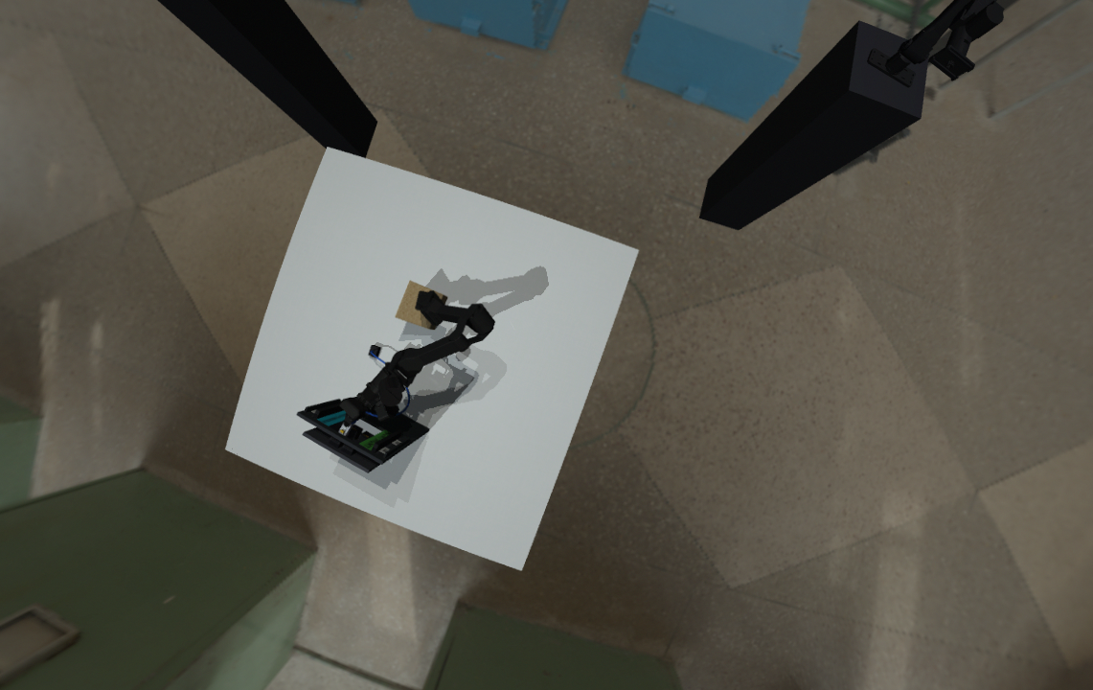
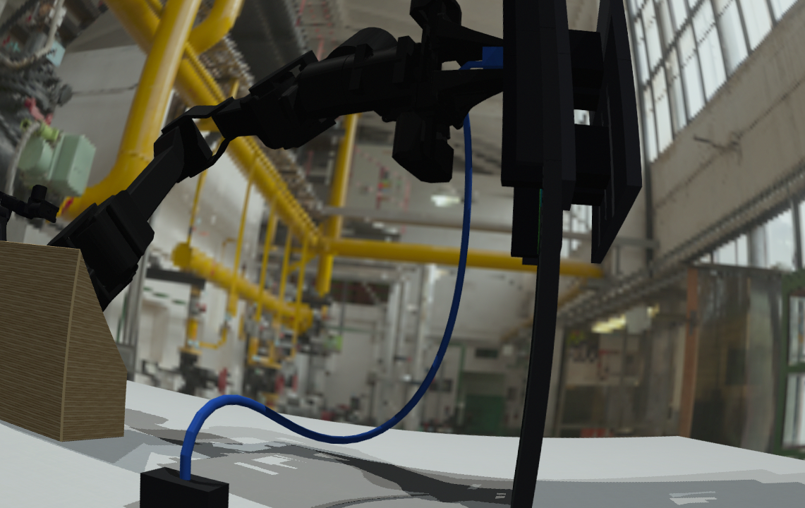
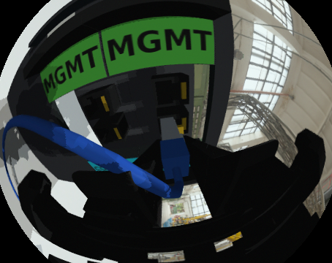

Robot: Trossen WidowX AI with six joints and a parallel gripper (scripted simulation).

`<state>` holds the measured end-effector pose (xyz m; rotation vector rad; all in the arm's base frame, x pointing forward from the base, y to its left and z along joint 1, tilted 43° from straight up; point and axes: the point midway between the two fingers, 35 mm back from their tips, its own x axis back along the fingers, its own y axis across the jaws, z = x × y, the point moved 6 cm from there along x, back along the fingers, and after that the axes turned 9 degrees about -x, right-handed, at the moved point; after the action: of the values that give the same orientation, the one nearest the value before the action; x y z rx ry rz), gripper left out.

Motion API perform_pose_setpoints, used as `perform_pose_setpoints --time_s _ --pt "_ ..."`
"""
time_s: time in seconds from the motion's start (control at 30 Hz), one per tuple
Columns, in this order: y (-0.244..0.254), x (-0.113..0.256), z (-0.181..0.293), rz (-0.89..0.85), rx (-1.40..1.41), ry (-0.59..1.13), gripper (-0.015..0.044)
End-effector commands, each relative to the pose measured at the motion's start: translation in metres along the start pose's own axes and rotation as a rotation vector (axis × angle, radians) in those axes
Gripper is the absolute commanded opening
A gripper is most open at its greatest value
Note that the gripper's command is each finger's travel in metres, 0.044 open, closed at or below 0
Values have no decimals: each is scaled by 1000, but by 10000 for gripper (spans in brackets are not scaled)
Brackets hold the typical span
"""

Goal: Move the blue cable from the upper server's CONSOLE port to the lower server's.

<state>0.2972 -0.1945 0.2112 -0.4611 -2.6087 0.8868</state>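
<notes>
Ahead of the fingers, plug's tip (image 3: 170, 128) is in plain view.

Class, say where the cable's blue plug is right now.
In the wrist view, the blue plug sits between the gripper's fingers, below the large MGMT label.

black six-joint arm (image 1: 434, 347) (image 2: 171, 148) rising from its base, bent at the elbow, forearm reaching out nearly level and slightly upward, wrist extended forward, gripper (image 2: 487, 66) (image 3: 172, 142) at the far end, dark fingers closed partway, a gap between them, clamped
</notes>
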Motion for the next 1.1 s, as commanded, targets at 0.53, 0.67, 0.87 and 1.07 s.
perform_pose_setpoints --time_s 0.53,0.67,0.87,1.07 --pt "0 11 3 -2 -1 1 0" --pt "0 13 3 -2 -1 1 0" --pt "0 16 4 -2 -1 1 0" --pt "0 19 5 -3 -1 1 0"
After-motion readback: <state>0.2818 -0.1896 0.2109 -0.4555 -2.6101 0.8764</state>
